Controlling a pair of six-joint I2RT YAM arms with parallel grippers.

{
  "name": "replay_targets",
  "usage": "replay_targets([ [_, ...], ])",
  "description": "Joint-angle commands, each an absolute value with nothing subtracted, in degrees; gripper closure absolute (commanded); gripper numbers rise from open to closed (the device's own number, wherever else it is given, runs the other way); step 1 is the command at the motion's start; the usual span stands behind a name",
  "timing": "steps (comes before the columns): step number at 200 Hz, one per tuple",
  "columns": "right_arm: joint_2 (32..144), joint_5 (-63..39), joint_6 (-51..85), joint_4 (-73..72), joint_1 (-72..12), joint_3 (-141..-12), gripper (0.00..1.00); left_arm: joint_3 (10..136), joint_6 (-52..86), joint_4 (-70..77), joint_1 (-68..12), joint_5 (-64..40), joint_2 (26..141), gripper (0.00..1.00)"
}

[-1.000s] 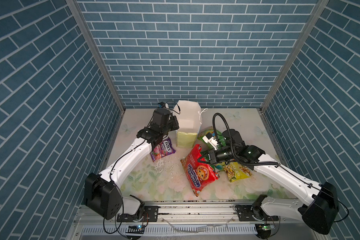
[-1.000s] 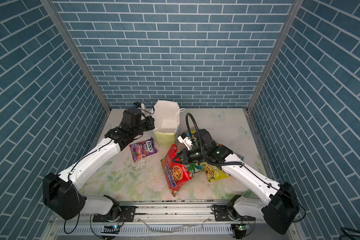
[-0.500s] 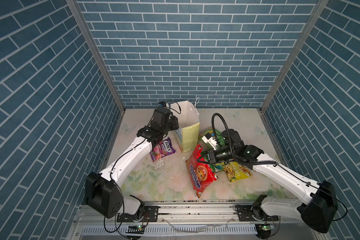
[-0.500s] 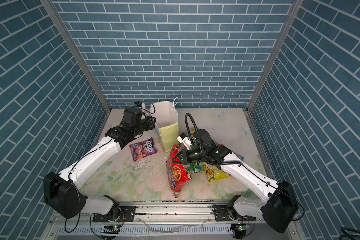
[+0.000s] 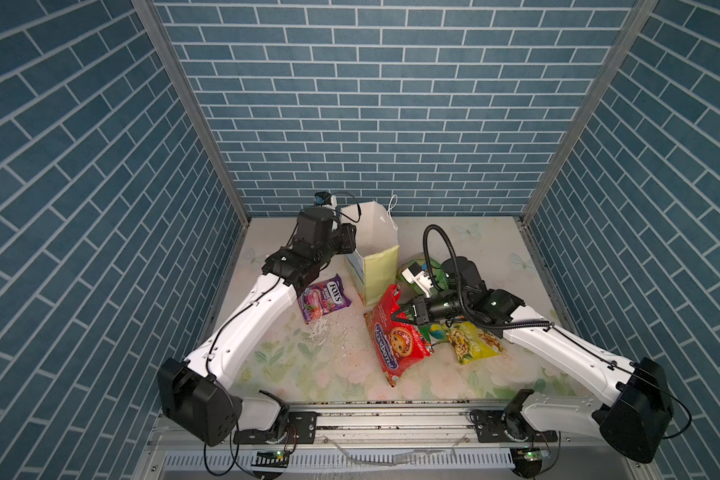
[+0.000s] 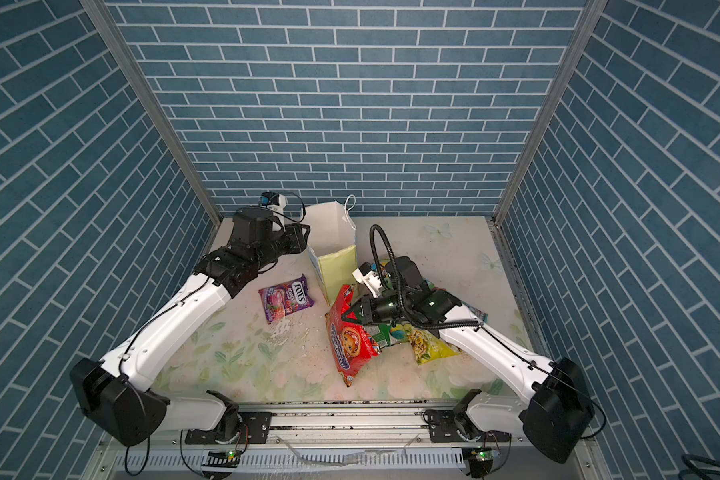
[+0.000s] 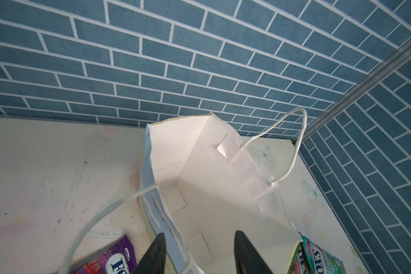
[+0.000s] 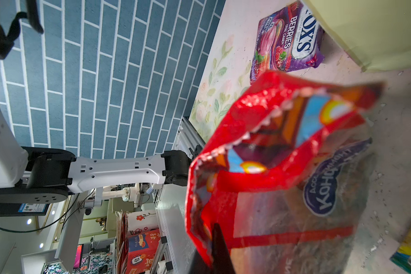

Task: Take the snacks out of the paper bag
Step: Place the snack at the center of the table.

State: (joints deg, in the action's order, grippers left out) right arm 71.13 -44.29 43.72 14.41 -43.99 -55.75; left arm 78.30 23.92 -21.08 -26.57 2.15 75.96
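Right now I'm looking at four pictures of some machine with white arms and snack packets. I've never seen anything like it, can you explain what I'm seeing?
It is a robot: two white arms mounted on a rail at the front of a table. Two pictures look down on the whole scene from overhead; the other two come from a camera on each arm's wrist. A paper bag stands upright near the back; what shows of its inside looks empty. On the table lie a purple Fox's packet, a yellow packet and a teal Fox's packet. The left end effector is open, jaws apart at the bag's rim, holding nothing. The right end effector is shut on the top edge of a red cookie bag.
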Motion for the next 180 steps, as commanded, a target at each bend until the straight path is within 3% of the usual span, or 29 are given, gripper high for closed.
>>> replay_targets([
  [1, 71.21, -46.3, 46.3, 6.35, -44.3, -56.37, 1.0, 79.97, 20.07, -26.66, -26.72, 4.84, 69.54, 0.52],
  [39, 75.38, -47.01, 50.99, -2.76, -45.19, -56.45, 1.0, 80.77, 17.19, -37.71, -26.77, 7.8, 62.03, 0.52],
  [103, 81.63, -45.09, 60.16, -16.66, -47.55, -52.06, 1.0, 75.9, 16.94, -42.36, -26.73, 12.22, 55.39, 0.5],
  [139, 77.72, -41.73, 59.25, -11.21, -47.48, -47.83, 1.0, 76.48, 16.53, -43.62, -26.77, 12.26, 55.28, 0.5],
  [180, 70.5, -30.26, 49.58, 15.38, -47.46, -47.73, 1.0, 75.46, 16.72, -46.58, -26.77, 11.99, 53.91, 0.51],
])
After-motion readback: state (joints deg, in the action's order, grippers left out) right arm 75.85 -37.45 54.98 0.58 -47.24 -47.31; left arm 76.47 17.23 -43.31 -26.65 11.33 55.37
